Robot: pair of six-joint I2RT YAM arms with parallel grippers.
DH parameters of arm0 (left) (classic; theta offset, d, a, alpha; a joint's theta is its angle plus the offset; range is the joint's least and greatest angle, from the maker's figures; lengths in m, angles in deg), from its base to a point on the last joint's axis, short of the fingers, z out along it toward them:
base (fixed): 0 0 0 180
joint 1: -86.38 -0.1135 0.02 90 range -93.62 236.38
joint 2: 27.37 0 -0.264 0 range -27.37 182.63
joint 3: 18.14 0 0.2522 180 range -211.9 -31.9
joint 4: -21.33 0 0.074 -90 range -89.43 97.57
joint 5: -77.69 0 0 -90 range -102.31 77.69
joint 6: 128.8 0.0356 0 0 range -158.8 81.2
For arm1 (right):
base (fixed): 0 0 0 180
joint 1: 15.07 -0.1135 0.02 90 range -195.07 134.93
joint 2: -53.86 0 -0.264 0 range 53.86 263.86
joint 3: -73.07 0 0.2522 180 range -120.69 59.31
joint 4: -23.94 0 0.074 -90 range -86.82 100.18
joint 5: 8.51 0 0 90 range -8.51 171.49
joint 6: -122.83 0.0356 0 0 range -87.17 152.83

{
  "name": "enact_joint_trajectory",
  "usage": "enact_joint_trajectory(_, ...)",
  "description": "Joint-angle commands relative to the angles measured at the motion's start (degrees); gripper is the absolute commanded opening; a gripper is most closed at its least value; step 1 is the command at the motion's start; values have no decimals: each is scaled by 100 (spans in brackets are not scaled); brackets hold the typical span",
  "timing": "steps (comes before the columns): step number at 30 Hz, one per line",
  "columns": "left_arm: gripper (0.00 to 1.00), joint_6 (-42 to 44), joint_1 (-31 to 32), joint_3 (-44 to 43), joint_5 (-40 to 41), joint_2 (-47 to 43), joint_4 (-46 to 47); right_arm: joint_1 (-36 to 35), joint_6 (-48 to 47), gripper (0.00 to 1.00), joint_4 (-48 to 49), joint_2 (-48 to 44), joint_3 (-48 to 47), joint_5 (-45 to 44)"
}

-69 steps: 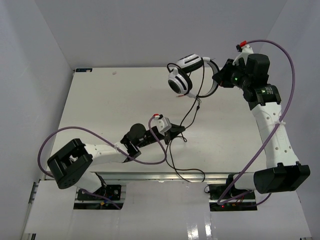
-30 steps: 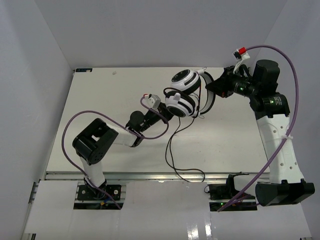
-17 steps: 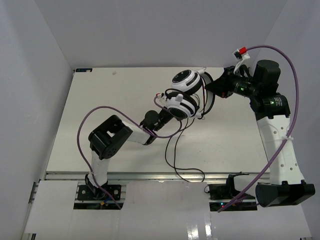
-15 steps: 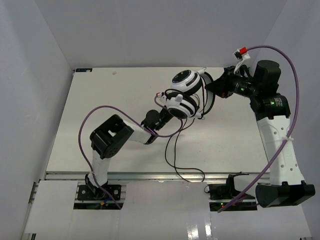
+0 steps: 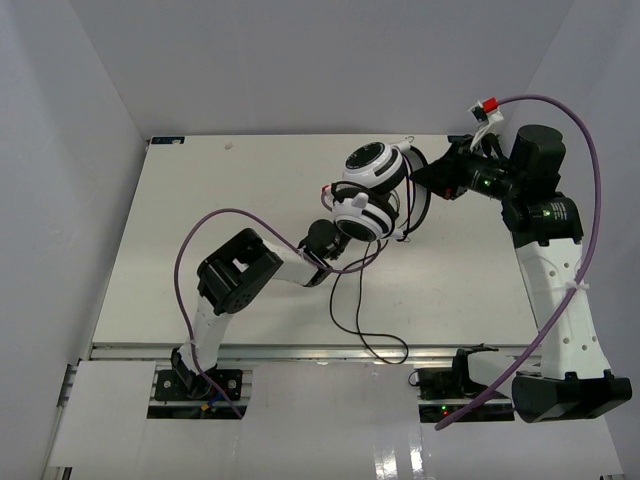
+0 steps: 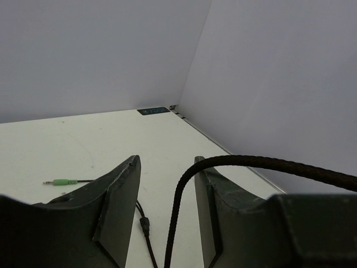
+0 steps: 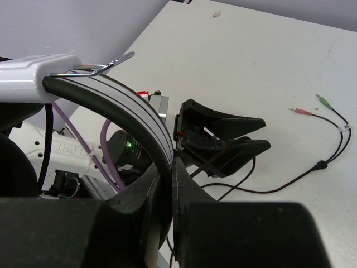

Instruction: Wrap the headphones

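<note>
The headphones hang in the air above the far half of the table, with one white ear cup sitting just nearer the arm bases than the other. The right gripper comes in from the headphones' right side. Its fingers are pressed tight on the black-and-white striped headband, so the whole set hangs from that one pinch. The left gripper reaches up from the near-left of the headphones and sits right under the nearer ear cup, its fingers standing apart at a middling width. The black cord runs down through the gap between them, close against the inner face of one finger; I can't tell whether it actually touches. There is clear space between the cord and the other finger, so it is threaded through the gap, not gripped. Below the headphones the cord drops to the tabletop and trails toward the near edge, where it lies in a loose open curve well short of the arm bases. A green plug and a pink plug lie flat on the table below the headphones. They are close together, each on its own thin lead running from a small split in the cord.
</note>
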Motion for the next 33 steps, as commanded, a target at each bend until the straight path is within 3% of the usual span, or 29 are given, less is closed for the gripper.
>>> enact_joint_trajectory(1, 54, -48, -266, 52, 140, -148, 43, 15, 300, 8, 334, -231, -78, 236)
enact_joint_trajectory(8, 59, -252, -505, 76, -85, -92, -119, 15, 301, 8, 339, -266, -87, 214)
enact_joint_trajectory(19, 57, -499, -799, -238, -206, 248, -450, 15, 297, 8, 350, -287, -59, 178)
enact_joint_trajectory(24, 24, -518, -920, 126, -507, -38, -285, 15, 214, 8, 300, -336, 6, 27)
enact_joint_trajectory(27, 10, -334, -1085, 593, -1472, -542, -307, 15, 47, 8, 192, -316, 24, -217)
enact_joint_trajectory(33, 0, -385, -1626, 1227, -3915, -1756, -1226, 15, -508, 8, -65, -129, -87, -962)
